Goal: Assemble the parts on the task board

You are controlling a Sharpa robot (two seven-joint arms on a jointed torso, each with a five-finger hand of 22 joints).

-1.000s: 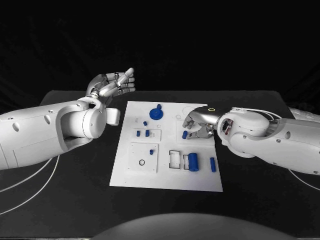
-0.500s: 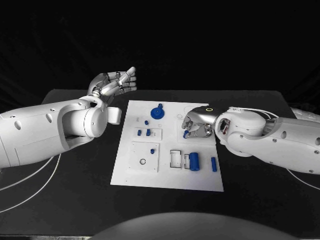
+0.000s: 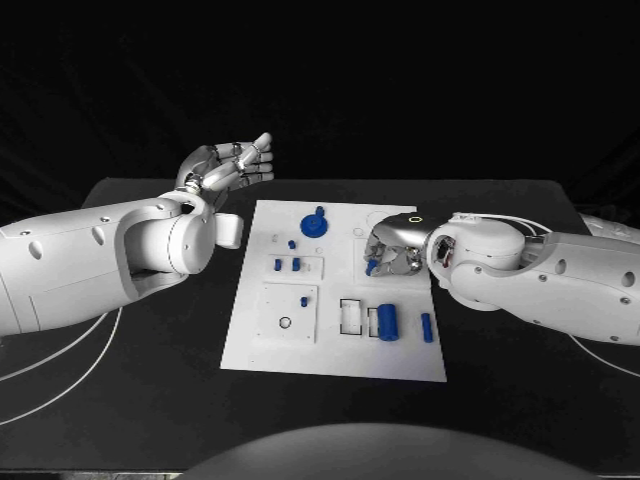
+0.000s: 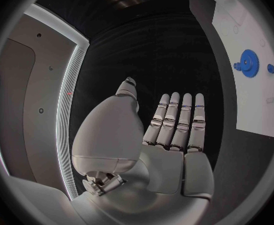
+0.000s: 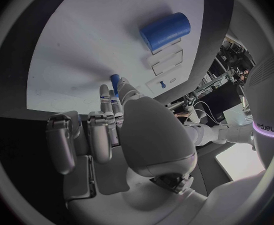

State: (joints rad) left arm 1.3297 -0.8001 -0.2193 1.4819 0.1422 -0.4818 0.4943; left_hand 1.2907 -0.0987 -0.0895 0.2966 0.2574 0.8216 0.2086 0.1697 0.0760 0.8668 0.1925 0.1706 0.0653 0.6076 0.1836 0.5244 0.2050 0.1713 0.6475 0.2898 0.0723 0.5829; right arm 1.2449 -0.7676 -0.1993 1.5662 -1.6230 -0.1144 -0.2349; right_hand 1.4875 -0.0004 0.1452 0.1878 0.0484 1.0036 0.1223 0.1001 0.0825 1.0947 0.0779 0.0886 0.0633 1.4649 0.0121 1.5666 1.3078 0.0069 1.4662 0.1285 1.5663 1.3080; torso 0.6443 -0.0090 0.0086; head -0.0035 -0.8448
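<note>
Black counter (image 3: 147,400) and black cloth all around. On it lies the flat white task board (image 3: 335,355), with small blue parts on it: a toothed wheel (image 3: 316,225) and a fat roller (image 3: 388,322). The right hand (image 3: 392,250) seems to pinch a little blue peg (image 3: 371,267) over the board. That smooth peg could slip out. The left hand (image 3: 231,168) is open and empty, raised off the counter.

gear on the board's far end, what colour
Blue gear, clearest in the left wrist view.
</note>
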